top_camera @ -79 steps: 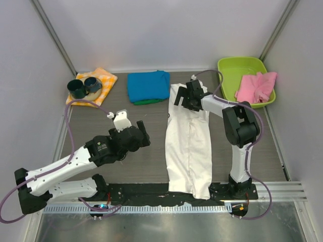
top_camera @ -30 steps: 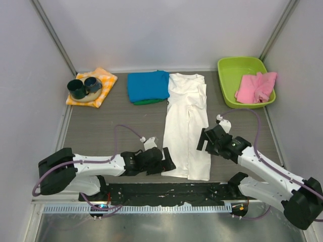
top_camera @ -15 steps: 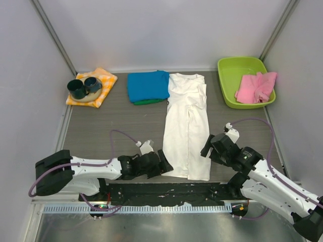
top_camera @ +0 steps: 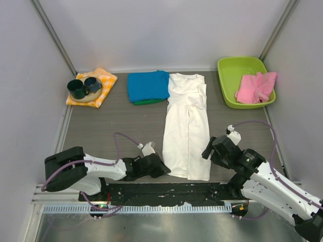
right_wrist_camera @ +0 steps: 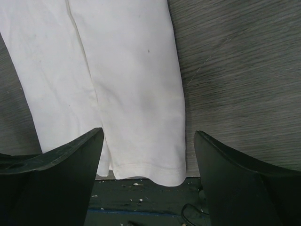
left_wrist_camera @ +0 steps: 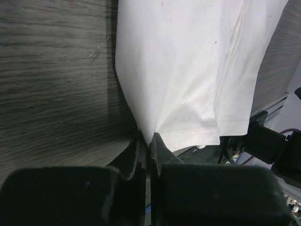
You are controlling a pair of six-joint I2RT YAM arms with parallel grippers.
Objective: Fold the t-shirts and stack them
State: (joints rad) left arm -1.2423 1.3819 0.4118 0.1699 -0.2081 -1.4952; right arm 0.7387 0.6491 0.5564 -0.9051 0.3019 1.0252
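A long white t-shirt (top_camera: 187, 128) lies folded lengthwise down the middle of the table, collar at the far end. My left gripper (top_camera: 162, 169) is shut on its near left hem corner (left_wrist_camera: 153, 134), which bunches up between the fingers. Wide open, my right gripper (top_camera: 206, 151) hovers just above the near right hem corner (right_wrist_camera: 155, 167) with nothing held. A folded turquoise t-shirt (top_camera: 148, 85) rests on a green one (top_camera: 146, 102) at the back.
An orange-and-white checked cloth (top_camera: 103, 83) with two dark cups (top_camera: 83, 87) lies at the back left. A lime tray (top_camera: 237, 68) holding a pink cloth (top_camera: 256, 85) stands at the back right. The black base rail (top_camera: 166, 191) runs along the near edge.
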